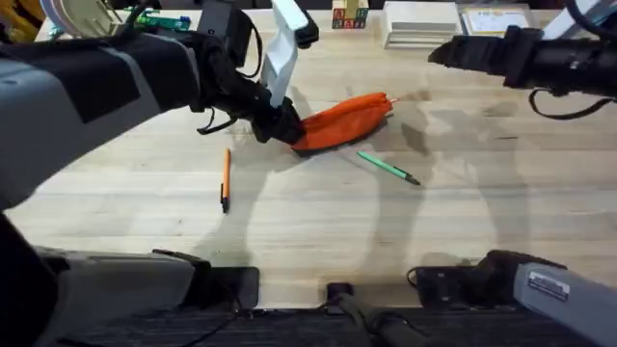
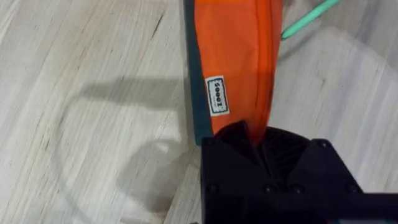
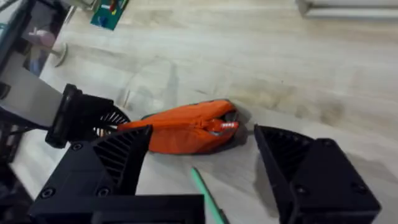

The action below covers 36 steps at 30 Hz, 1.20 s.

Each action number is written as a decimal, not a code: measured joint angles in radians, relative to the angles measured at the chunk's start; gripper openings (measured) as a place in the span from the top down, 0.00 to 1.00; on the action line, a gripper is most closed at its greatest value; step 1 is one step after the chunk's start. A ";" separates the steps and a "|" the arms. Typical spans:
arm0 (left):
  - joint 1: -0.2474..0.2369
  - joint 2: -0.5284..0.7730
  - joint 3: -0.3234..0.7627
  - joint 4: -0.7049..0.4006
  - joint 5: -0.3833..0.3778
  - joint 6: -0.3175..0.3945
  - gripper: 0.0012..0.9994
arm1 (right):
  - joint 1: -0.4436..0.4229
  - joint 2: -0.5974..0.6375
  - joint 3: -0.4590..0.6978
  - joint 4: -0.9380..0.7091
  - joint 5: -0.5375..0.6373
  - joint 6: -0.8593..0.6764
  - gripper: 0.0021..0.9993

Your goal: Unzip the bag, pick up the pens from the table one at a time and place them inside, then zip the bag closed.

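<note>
Left fingers (image 2: 258, 146) clamped on bag (image 1: 342, 120)

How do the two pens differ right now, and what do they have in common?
The orange pen lies left of the bag, pointing toward the arms' bases; the green pen lies right of the bag, angled diagonally. The green pen is closer to the bag. Both lie flat on the table, outside the bag, ungrasped.

Orange fabric bag (image 1: 342, 120) lying slantwise mid-worktop (image 1: 145, 193) toward the far edge, zipper closed, green pen (image 1: 388, 167) just beside it nearer the front edge, orange pen (image 1: 225, 178) well apart leftward
</note>
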 joint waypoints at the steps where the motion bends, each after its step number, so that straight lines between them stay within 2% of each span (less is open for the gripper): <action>1: 0.000 0.000 0.000 0.000 0.000 0.000 0.96 | 0.000 0.010 0.000 -0.002 -0.010 0.000 0.00; 4: 0.000 0.000 0.000 0.000 0.000 0.000 0.96 | 0.000 0.038 0.000 -0.019 -0.027 0.000 0.00; 7: 0.000 0.000 0.000 0.000 0.000 0.000 0.96 | 0.000 0.098 0.000 -0.023 -0.042 0.000 0.00; 8: 0.000 0.000 0.000 0.000 0.000 0.000 0.96 | 0.005 0.164 0.000 -0.023 -0.042 0.012 0.00; 10: 0.000 0.000 0.000 0.000 0.000 0.000 0.96 | 0.017 0.188 0.000 -0.022 -0.042 0.016 0.00; 15: 0.000 0.000 0.000 0.001 0.000 0.000 0.96 | 0.108 0.281 0.001 0.047 -0.042 0.024 0.00; 30: 0.000 0.000 0.000 0.001 0.000 0.000 0.96 | 0.124 0.375 0.006 0.113 -0.041 0.026 0.00; 36: 0.000 0.000 0.000 0.001 0.000 0.000 0.96 | 0.197 0.397 0.007 0.150 -0.041 0.021 0.00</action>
